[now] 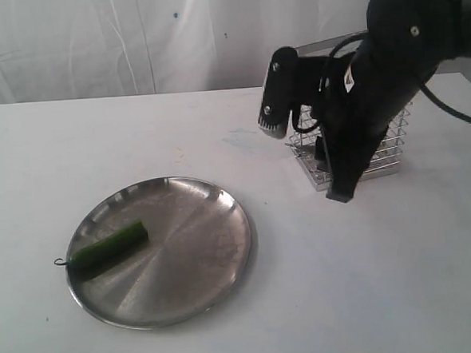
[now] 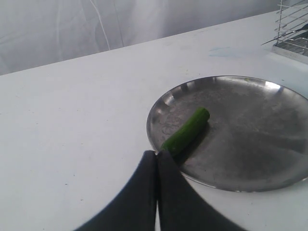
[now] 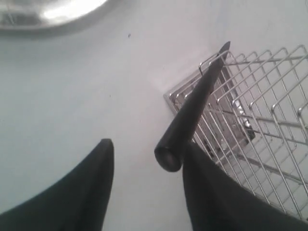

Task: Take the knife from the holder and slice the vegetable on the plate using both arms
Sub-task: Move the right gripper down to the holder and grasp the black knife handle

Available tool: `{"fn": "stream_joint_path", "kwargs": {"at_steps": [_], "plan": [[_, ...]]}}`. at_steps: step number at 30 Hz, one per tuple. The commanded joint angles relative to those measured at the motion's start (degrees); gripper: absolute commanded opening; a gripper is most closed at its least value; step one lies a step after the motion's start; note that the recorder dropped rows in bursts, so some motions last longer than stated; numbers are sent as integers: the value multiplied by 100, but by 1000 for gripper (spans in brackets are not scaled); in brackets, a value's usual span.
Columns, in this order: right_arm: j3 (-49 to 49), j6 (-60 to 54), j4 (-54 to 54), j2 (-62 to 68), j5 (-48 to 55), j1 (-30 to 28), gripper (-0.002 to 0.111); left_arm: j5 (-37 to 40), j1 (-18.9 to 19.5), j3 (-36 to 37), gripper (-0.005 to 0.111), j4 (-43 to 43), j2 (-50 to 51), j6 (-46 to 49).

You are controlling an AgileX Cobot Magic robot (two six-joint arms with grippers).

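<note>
My right gripper [image 3: 147, 144] around the knife [image 3: 192, 108] handle
Its jaws stand wide apart with the handle between them, gripping nothing (it sits close by one jaw). The knife leans in the wire holder [image 1: 390, 155]. My left gripper [image 2: 157, 156] is closed and empty, held up clear of the plate [image 1: 200, 251] holding the vegetable [image 1: 110, 246].

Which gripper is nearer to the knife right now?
Right. The right gripper is open, with the handle of the knife between its fingers, at the holder. The left gripper, shut, is held up clear of the plate and the vegetable, far from the holder.
</note>
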Motion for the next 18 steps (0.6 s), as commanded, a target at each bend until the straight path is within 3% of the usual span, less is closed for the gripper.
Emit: {"fn": "stream_joint_path", "kwargs": {"at_steps": [1, 8, 18], "plan": [[340, -67, -706, -38, -321, 33, 46, 24, 11, 14, 0, 21, -26, -40], [550, -67, -883, 10, -1084, 33, 49, 24, 11, 14, 0, 21, -26, -40], [550, -29, -1039, 354, -1182, 33, 49, 24, 11, 14, 0, 21, -26, -40]]}}
